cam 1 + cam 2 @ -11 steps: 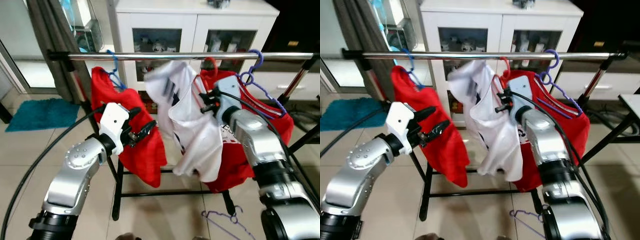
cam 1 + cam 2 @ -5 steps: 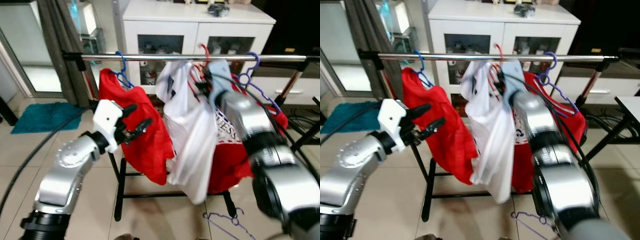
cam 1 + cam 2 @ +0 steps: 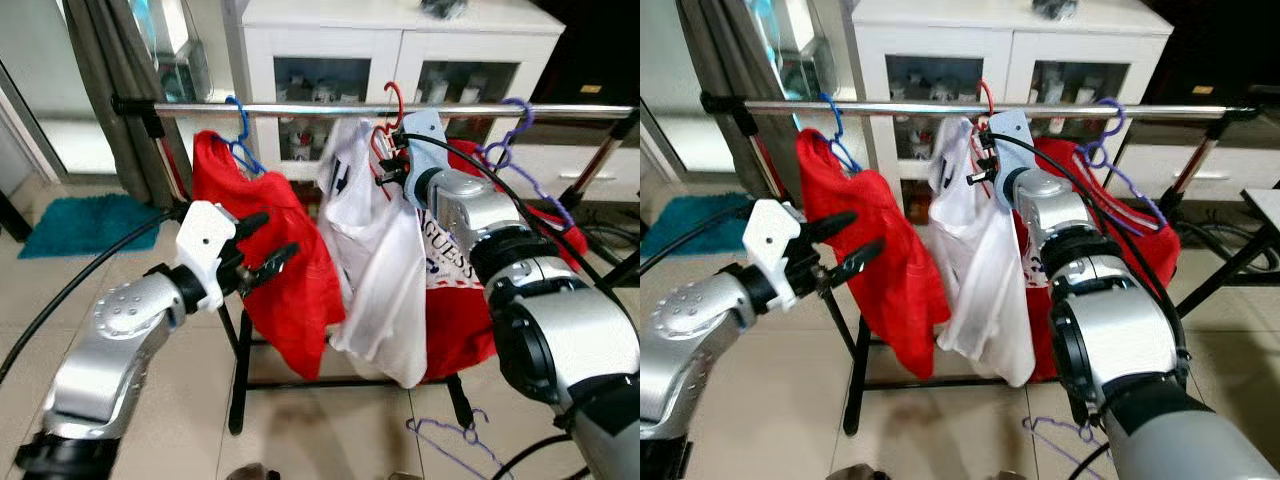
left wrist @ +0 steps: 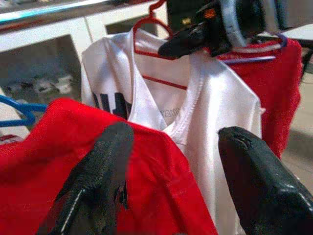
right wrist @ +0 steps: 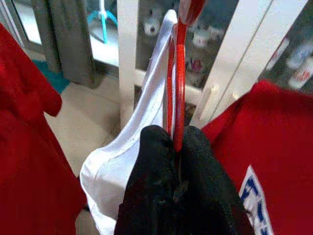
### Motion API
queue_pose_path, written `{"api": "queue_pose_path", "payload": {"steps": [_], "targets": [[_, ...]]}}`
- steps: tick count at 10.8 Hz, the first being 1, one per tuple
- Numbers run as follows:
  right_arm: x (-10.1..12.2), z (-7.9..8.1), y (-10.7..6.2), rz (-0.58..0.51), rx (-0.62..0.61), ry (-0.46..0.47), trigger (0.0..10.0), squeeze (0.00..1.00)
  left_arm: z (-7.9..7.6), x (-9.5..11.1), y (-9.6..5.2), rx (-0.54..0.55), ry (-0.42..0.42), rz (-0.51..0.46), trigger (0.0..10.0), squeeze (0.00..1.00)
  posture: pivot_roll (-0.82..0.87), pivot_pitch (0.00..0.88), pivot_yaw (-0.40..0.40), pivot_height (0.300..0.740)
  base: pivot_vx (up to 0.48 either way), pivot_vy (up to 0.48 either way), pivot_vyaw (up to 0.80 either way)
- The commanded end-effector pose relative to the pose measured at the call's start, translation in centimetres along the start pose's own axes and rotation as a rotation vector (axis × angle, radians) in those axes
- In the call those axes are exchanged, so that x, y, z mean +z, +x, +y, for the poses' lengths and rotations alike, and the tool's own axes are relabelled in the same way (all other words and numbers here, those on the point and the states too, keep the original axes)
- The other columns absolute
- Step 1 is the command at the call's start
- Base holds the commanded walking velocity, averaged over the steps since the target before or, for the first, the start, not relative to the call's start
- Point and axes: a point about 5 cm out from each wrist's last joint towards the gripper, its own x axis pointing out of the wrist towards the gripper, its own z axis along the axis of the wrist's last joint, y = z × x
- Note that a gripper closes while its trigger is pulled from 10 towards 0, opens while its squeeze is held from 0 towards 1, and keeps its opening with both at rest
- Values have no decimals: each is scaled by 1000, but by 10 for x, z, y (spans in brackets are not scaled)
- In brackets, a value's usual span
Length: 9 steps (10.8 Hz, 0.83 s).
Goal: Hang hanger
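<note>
The red hanger (image 3: 385, 125) carries a white shirt (image 3: 375, 270) and sits up at the metal rail (image 3: 300, 109), its hook curling over the bar near the middle of the rack; whether the hook's weight rests on the bar cannot be told. The right gripper (image 3: 383, 166) is raised to just below the rail and its two black fingers (image 5: 161, 161) are clenched on the hanger's red wire, one on each side of it, with the white collar bunched directly behind them. The white shirt hangs down in loose folds from there, dark lettering showing on its left side.

To the right of it, touching it, a red shirt with white print (image 3: 455, 300) hangs behind the right arm, and a purple hanger (image 3: 510, 140) hooks over the rail further right. To the left, a plain red shirt (image 3: 265, 255) hangs on a blue hanger (image 3: 235, 130).

The left gripper (image 3: 262, 258) hovers in front of that plain red shirt, lower and nearer than the rail, its fingers (image 4: 98, 171) spread apart and grasping nothing.

On the tiled floor (image 3: 170, 400) under the rack lies another purple hanger (image 3: 450, 445). Behind the rack stands a white cabinet (image 3: 330, 40) with glass doors, a grey curtain (image 3: 115, 80) to its left, and a teal mat (image 3: 75, 222) on the floor at far left.
</note>
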Motion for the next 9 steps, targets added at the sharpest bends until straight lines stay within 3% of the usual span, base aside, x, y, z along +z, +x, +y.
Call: {"api": "queue_pose_path", "payload": {"steps": [1,7,8,9], "targets": [[14,0,0,-31,-15,3,10000,0,-1,2,-3,-16,2,3,10000,0,10,101,4,740,0,0,0],[19,3,2,2,-34,-4,10000,0,-3,5,-17,-47,-4,52,10000,0,23,186,-27,740,0,0,0],[21,2,1,-23,-39,-4,10000,43,-4,8,-16,-51,-15,25,10000,0,22,185,-26,740,0,0,0],[25,-1,0,-67,-31,2,10000,1000,-10,19,-14,-81,-66,-65,10000,0,20,176,-26,740,0,0,0]]}}
